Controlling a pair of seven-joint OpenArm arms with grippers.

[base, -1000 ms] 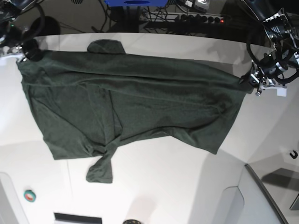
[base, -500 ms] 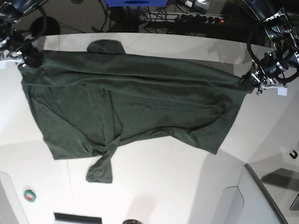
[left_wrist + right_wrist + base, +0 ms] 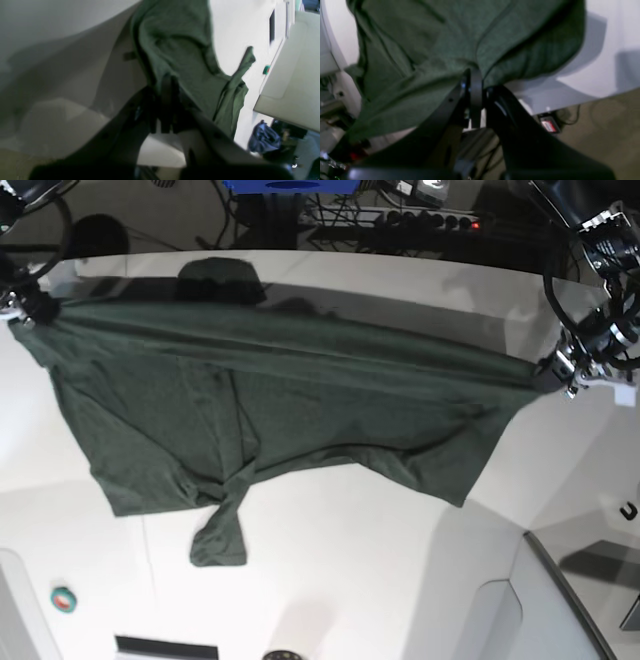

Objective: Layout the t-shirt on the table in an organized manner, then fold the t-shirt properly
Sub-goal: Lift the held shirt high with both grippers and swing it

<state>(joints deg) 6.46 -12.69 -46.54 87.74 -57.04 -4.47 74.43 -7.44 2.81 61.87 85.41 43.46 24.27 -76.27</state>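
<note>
We count one bench [image 3: 330, 580], white and very large, with a thin dark seam line and a curved far edge, and it carries much of what we see. On it lies one t-shirt [image 3: 300, 410], dark green and plain, with no print, label or writing that we can read on the cloth. The shirt is stretched as a long band between our two claws, its upper edge pulled taut from one to the other and lifted off the bench, while the lower body sags onto the surface below and between them. One sleeve hangs twisted toward the near side, well apart from both claws. There are two claws. The right claw [image 3: 22, 308] is closed tight on one end of the shirt's top edge; in its wrist view the black fingers [image 3: 476, 85] pinch a fold of green fabric with no gap. The left claw [image 3: 562, 375] is likewise closed on the opposite end, and its wrist view shows cloth running straight out from the pinched tips. Near the front of the bench, well away from the right claw, sits one small round green object [image 3: 64, 599] with a red spot; any marking on it is too small to read.
</note>
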